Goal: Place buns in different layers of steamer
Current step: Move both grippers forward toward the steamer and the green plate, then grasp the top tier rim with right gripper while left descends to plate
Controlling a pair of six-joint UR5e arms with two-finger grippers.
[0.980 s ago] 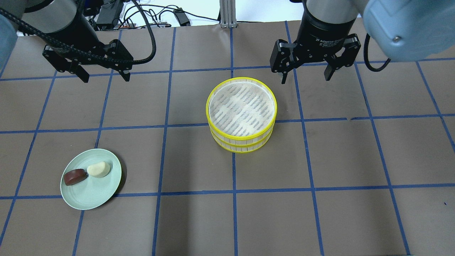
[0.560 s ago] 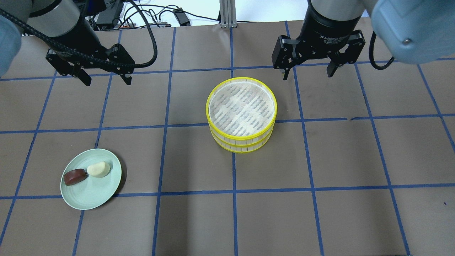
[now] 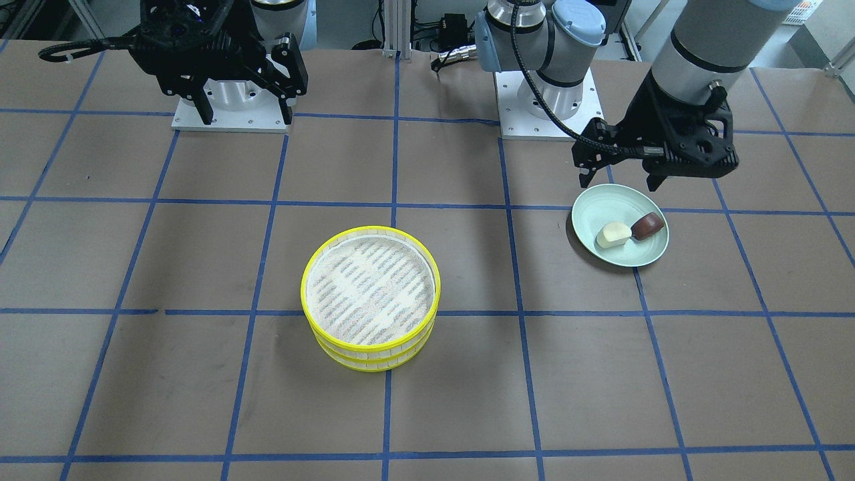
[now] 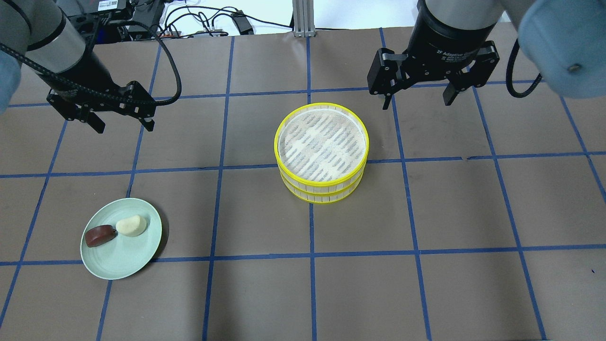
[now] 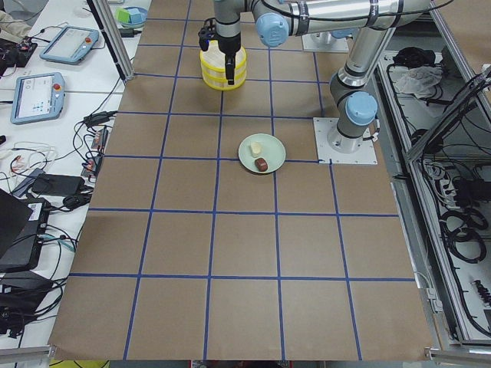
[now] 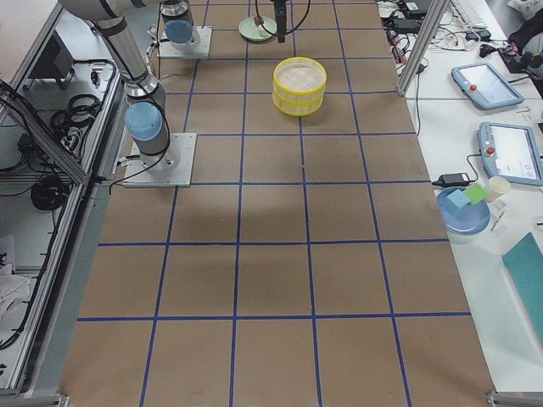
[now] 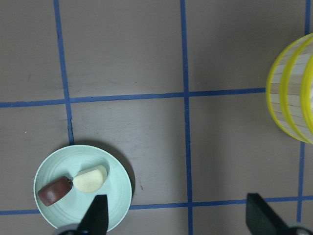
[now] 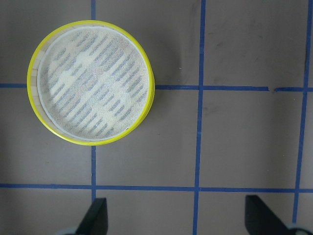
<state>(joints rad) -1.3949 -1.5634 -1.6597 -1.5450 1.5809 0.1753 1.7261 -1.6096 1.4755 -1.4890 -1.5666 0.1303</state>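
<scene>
Two yellow-rimmed steamer layers [image 4: 322, 154] stand stacked at the table's middle, the top one empty; they also show in the front view [image 3: 369, 297] and the right wrist view [image 8: 90, 82]. A cream-white bun [image 4: 131, 225] and a dark reddish-brown bun [image 4: 99, 235] lie touching on a pale green plate [image 4: 118, 260], also in the left wrist view [image 7: 90, 179]. My left gripper [image 4: 122, 127] is open and empty, high above the table, behind the plate. My right gripper [image 4: 417, 103] is open and empty, behind and right of the steamer.
Brown paper with a blue tape grid covers the table [image 4: 454, 293]. Cables and an aluminium post [image 4: 301, 19] sit past the far edge. The arm bases [image 3: 548, 113] stand on the robot's side.
My left gripper has moved down and toward the plate, and slightly left. My right gripper has shifted slightly right. Both stay open; the buns and steamer have not moved.
</scene>
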